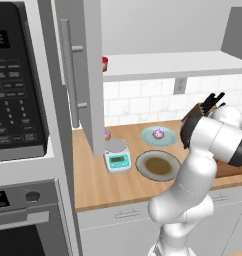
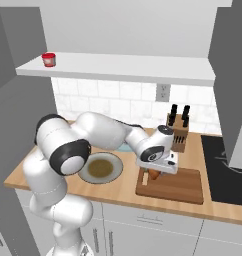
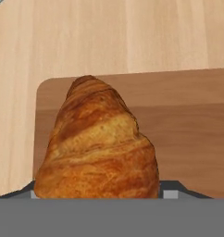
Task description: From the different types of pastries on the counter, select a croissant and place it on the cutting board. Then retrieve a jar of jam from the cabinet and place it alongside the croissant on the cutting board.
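The tool (image 2: 154, 173) hung low over the far-left corner of the cutting board (image 2: 183, 187), pinching the croissant (image 3: 97, 148) at its thick end. The pastry looked light, soft and flaky, so a gentle hold across the middle would suit it. The jar of jam (image 2: 49, 59) stood on the cabinet (image 2: 143, 67) shelf

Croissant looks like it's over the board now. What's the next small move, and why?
Probably lower a touch and open the gripper. The hand view shows the croissant held over the cutting board, near its corner, and the right base view puts the hand just above the board's left end. I can't tell if it touches yet.
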You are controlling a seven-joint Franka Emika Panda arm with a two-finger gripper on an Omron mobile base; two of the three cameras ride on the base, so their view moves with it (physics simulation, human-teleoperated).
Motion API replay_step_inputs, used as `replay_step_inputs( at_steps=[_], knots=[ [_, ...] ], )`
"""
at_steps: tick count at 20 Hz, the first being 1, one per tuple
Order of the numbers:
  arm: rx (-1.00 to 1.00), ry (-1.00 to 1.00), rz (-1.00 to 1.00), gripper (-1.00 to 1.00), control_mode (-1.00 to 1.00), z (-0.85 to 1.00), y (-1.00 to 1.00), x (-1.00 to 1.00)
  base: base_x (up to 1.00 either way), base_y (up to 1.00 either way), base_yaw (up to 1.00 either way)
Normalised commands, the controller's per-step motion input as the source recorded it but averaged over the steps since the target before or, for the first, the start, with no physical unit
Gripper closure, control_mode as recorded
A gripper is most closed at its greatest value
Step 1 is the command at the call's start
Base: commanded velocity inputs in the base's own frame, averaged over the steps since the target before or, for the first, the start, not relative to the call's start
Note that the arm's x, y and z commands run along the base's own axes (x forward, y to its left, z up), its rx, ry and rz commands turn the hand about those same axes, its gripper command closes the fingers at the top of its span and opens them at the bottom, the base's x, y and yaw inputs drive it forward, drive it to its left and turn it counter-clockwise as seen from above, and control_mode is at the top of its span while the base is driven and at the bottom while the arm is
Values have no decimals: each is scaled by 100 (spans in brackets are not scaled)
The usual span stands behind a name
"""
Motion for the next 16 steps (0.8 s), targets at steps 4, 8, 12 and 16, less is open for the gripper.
replay_step_inputs(
  at_steps=[4,8,12,16],
  knots=[
    [-1,-5,4,100,-100,-24,-1,0,0,0,0],
    [0,-2,3,100,-100,-27,-3,0,0,0,0],
    [0,0,1,100,-100,-31,-13,0,0,0,0],
    [0,0,0,100,-100,-33,-17,0,0,0,0]
  ],
)
